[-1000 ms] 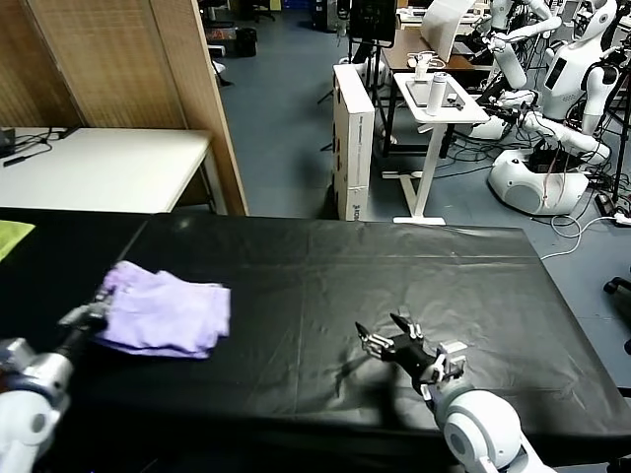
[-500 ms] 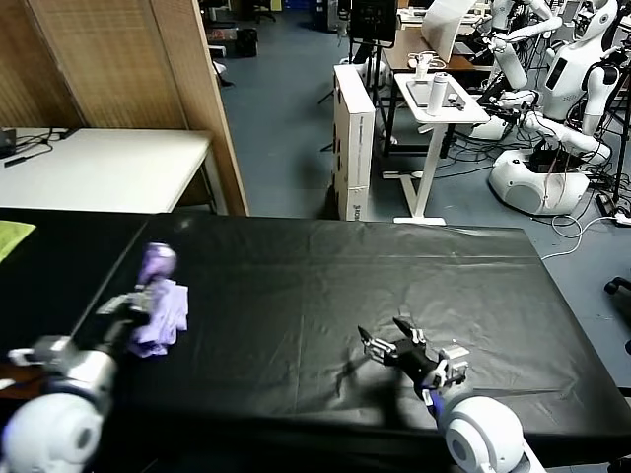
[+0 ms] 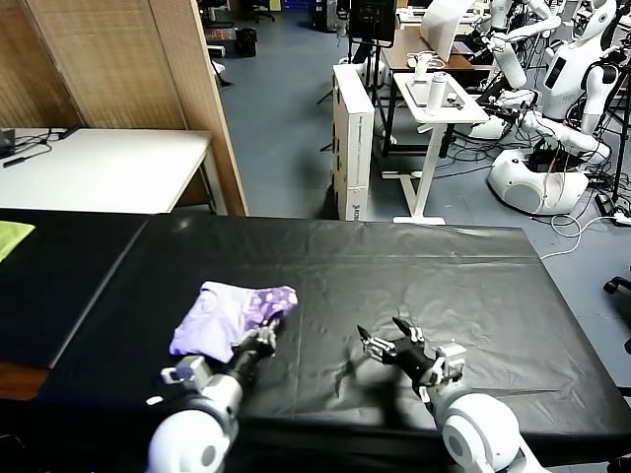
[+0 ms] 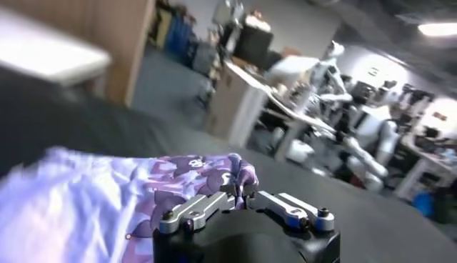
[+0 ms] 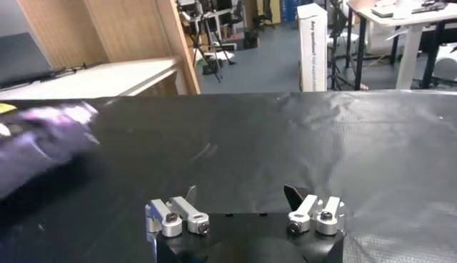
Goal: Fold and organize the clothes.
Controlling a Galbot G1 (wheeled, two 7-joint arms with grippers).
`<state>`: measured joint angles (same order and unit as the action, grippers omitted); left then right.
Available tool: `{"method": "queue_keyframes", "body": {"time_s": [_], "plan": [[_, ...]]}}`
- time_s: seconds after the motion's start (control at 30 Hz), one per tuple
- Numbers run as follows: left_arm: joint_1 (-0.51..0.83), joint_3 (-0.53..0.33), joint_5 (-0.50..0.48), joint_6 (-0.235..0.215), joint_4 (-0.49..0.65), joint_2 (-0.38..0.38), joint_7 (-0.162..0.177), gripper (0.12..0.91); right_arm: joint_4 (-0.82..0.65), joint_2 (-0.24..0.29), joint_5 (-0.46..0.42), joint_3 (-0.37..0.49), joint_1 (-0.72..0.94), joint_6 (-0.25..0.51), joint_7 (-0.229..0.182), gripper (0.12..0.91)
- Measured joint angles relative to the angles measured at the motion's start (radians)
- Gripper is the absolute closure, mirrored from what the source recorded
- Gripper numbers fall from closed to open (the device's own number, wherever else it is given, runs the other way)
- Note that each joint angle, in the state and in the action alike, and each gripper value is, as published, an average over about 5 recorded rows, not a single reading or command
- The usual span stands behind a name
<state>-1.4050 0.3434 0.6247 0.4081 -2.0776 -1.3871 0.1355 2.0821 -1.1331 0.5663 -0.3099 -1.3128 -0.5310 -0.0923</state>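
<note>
T-shirt: the pale lavender T-shirt (image 3: pixel 229 315) is swept along, partly folded, above the near left part of the counter (image 3: pixel 414 266), held by the left fingers and stretching to their left, and well to the left of the right fingers.
T-shirt print: a darker purple pattern shows on the fabric (image 4: pixel 193 175) right beside the left fingertips; the rest of the cloth farther from them is plain and pale.
Left gripper: the left gripper (image 3: pixel 264 338) moves quickly above the counter, at the patterned right end of the T-shirt.
Left fingers: pressed together, the tips (image 4: pixel 227 191) meeting on a fold of the patterned fabric and pinching the T-shirt there.
Right gripper: the right gripper (image 3: pixel 385 340) hovers low over bare counter, well apart from the T-shirt.
Right fingers: spread wide, with nothing between them (image 5: pixel 187 196); only the black counter surface lies ahead of them.
T-shirt from the right wrist view: a blurred lavender mass (image 5: pixel 39 139) far off to one side of the spread fingers.
Counter: covered in black, slightly wrinkled sheeting that stretches under both the T-shirt and the right fingers.
Yellow-green cloth: a small piece (image 3: pixel 12 236) lies at the far left edge, well away from both sets of fingers.
</note>
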Motion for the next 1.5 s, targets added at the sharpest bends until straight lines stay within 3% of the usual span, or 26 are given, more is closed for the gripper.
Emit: {"method": "queue_keyframes", "body": {"time_s": [0.13,0.33,0.5,0.6,0.93,1.03,1.37,1.5], "plan": [[0.009,-0.019,-0.044,-0.001,0.017,-0.026,-0.019,0.806,-0.007,-0.003,0.048,0.018,0.019,-0.015,-0.017,0.118],[0.0,-0.015,-0.09,-0.014,-0.009,-0.035,-0.054,0.473,-0.019,-0.006,0.192,0.049,0.057,-0.055,-0.069,0.118],[0.002,0.02,-0.097,-0.037,-0.048,-0.02,-0.059,0.187,-0.038,-0.028,0.302,0.086,0.101,-0.07,-0.105,0.118],[0.004,0.051,-0.093,-0.047,-0.058,-0.004,-0.056,0.132,-0.055,-0.047,0.339,0.111,0.128,-0.072,-0.124,0.118],[-0.023,0.134,-0.093,-0.068,-0.056,0.019,-0.054,0.123,-0.129,-0.141,0.36,0.218,0.167,-0.072,-0.137,0.143],[-0.026,0.147,-0.094,-0.072,-0.053,0.02,-0.054,0.123,-0.147,-0.161,0.36,0.231,0.171,-0.072,-0.134,0.27],[-0.044,0.189,-0.091,-0.079,-0.051,0.03,-0.054,0.123,-0.173,-0.179,0.35,0.23,0.179,-0.077,-0.124,0.835],[-0.047,0.208,-0.082,-0.081,-0.048,0.033,-0.054,0.123,-0.159,-0.153,0.332,0.208,0.194,-0.115,-0.111,0.872]]}}
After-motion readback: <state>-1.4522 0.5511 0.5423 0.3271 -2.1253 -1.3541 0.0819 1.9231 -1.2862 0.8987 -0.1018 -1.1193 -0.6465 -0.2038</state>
